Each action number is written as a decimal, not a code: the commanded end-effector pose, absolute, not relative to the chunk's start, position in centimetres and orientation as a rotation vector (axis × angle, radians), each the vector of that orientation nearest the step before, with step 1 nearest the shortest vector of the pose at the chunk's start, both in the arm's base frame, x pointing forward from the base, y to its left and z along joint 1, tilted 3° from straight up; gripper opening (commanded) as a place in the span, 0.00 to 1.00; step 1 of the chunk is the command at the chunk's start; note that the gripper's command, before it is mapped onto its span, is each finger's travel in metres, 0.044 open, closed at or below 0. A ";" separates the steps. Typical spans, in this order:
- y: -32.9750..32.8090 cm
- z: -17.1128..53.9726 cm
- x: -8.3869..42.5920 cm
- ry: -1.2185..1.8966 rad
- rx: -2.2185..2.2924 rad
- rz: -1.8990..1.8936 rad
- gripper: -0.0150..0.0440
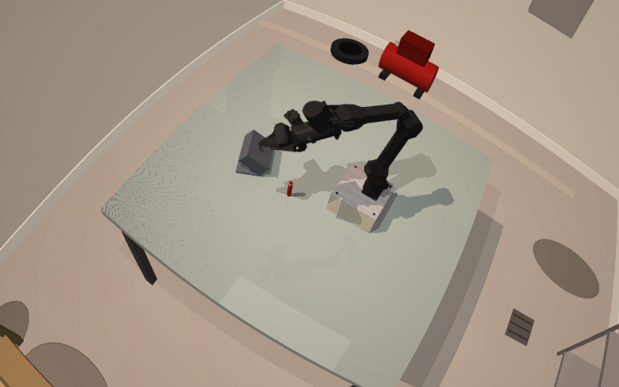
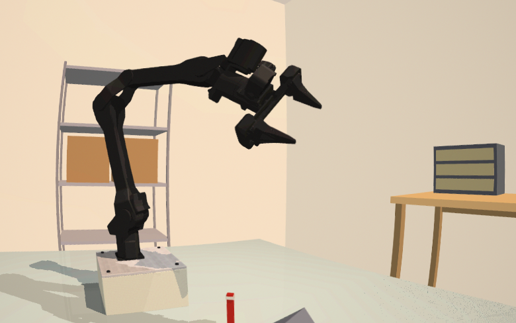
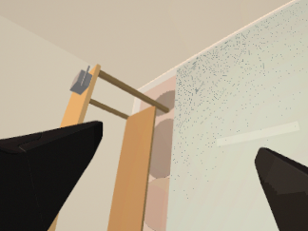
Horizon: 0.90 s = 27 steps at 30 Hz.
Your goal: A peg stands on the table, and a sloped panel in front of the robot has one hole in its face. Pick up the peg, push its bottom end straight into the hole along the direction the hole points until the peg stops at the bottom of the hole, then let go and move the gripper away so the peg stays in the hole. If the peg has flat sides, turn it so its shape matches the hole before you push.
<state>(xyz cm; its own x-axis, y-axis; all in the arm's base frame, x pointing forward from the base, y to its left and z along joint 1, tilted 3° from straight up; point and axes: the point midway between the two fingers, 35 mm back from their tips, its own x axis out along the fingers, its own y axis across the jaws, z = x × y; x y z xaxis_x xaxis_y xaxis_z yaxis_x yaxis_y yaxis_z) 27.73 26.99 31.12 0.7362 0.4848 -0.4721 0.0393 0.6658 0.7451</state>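
Observation:
The red peg (image 1: 289,189) (image 2: 230,311) stands upright on the table, with a pale band near its top; it looks square-sided. The dark grey sloped panel (image 1: 251,155) (image 2: 296,317) stands behind it in the top view, and only its top corner shows in the exterior view. A small square hole (image 1: 261,149) shows in its face, close to the fingertips in the top view. My gripper (image 1: 262,145) (image 2: 307,124) (image 3: 181,142) is open and empty, high above the table, tilted forward and down. Neither peg nor panel shows in the wrist view.
The arm's base block (image 1: 351,212) (image 2: 144,293) stands on the pale green table (image 1: 219,237) (image 2: 323,289) (image 3: 228,189), to the right of the peg in the top view. A shelf rack (image 2: 114,127) and a wooden side table (image 2: 448,197) stand beyond the table.

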 end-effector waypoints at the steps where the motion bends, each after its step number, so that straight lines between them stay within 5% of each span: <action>1: 25.9 27.1 28.9 0.798 0.757 0.184 1.00; 27: 15.8 7.3 28.4 1.352 0.494 -0.375 1.00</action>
